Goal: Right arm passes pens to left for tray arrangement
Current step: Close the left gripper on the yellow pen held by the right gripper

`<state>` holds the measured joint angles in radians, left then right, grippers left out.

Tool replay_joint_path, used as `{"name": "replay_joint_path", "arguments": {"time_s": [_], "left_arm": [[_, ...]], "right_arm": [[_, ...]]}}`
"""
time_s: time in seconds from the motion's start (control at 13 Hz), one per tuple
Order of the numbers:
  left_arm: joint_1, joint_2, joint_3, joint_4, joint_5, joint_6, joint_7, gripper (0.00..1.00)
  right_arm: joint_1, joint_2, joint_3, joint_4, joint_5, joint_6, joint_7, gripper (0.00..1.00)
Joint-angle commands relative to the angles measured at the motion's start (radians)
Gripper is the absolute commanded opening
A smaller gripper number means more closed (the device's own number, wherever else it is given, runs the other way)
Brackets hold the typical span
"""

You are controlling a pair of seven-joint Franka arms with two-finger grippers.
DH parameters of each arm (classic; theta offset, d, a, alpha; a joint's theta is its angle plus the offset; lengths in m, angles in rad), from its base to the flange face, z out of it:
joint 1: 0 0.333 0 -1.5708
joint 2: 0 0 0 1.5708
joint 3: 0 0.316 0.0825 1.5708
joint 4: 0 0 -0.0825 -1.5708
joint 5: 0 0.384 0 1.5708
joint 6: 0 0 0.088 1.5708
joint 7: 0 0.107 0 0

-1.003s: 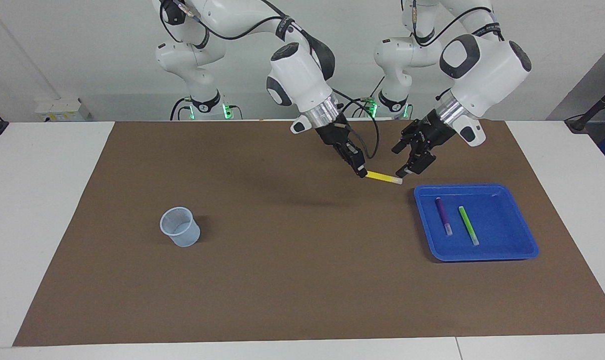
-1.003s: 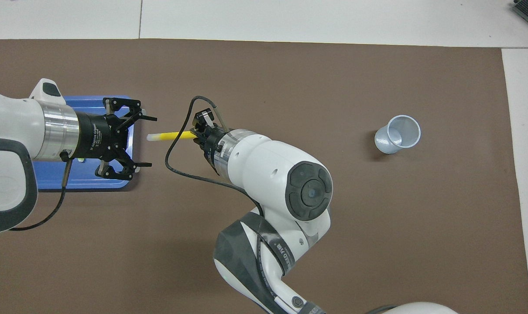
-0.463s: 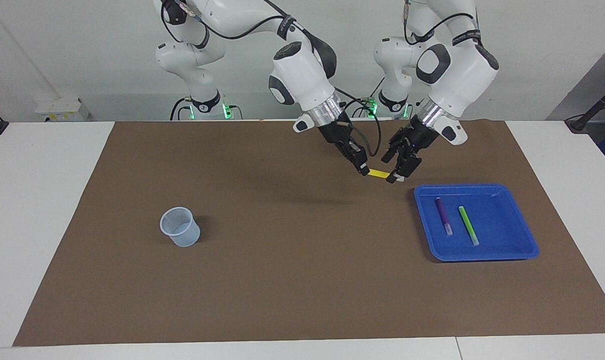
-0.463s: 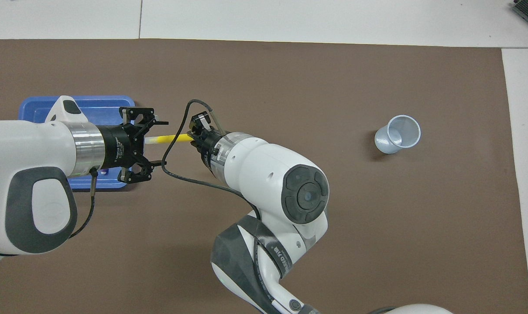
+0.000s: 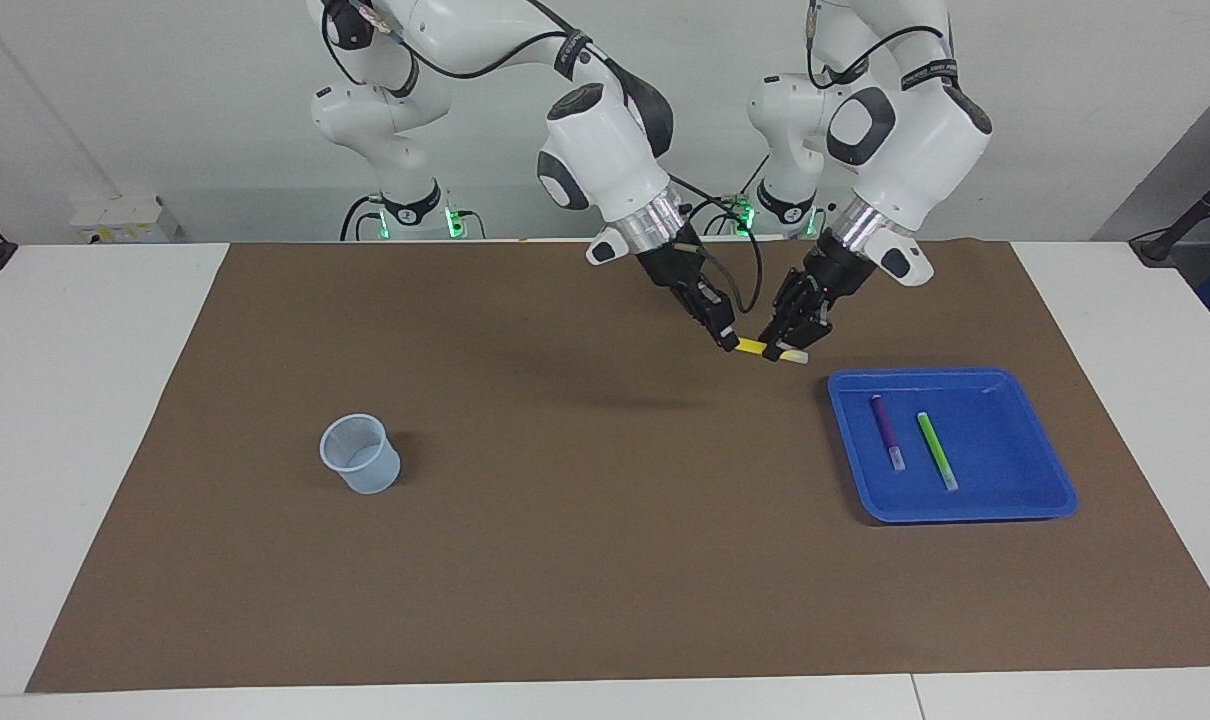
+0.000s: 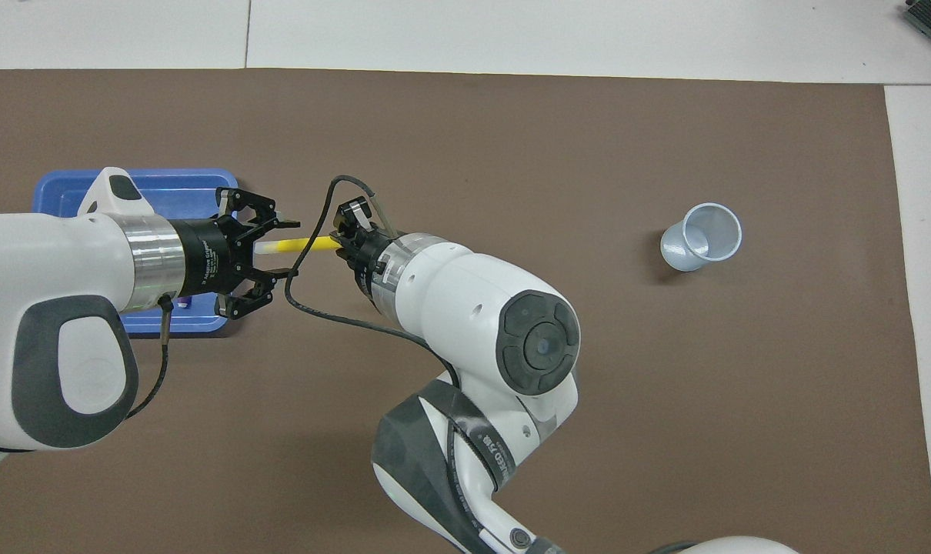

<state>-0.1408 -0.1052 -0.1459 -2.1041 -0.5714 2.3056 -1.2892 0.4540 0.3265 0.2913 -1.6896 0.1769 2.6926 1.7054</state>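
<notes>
**Yellow pen between my two pincers**

The yellow pen (image 5: 755, 346) hangs in the air over the brown mat (image 5: 565, 560), just off the blue tray's (image 5: 1055, 480) corner nearest the robots. My right pincer (image 5: 729, 343) is clamped on its yellow end. My left pincer (image 5: 783, 352) sits around its pale end; I cannot tell whether it grips. The purple pen (image 5: 886, 431) and green pen (image 5: 936, 449) lie side by side in the tray. The cup (image 5: 361, 455) stands toward the right arm's end. The lettering on my left gripper reads 'Adaptive Gripper'.

Mat (image 5: 605, 560) open mid-table, cup (image 5: 361, 455) – tray (image 5: 1050, 505) at ends, both grippers crowd tray's robot-side edge

Both arms reach inward, right gripper (image 5: 727, 343) clamped tight and left gripper (image 5: 785, 350) facing it tip to tip.
</notes>
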Motion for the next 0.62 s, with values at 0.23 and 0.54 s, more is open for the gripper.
{"name": "replay_joint_path", "arguments": {"time_s": [0.23,0.54], "left_arm": [[-0.017,-0.033,0.012,-0.039,-0.019,0.023,0.018,0.0],[-0.011,-0.033,0.012,-0.036,-0.018,0.015,0.036,0.0]], "right_arm": [[-0.003,-0.017,0.002,-0.025,0.003,0.027,0.013,0.0],[-0.003,-0.017,0.002,-0.025,0.003,0.027,0.011,0.0]]}}
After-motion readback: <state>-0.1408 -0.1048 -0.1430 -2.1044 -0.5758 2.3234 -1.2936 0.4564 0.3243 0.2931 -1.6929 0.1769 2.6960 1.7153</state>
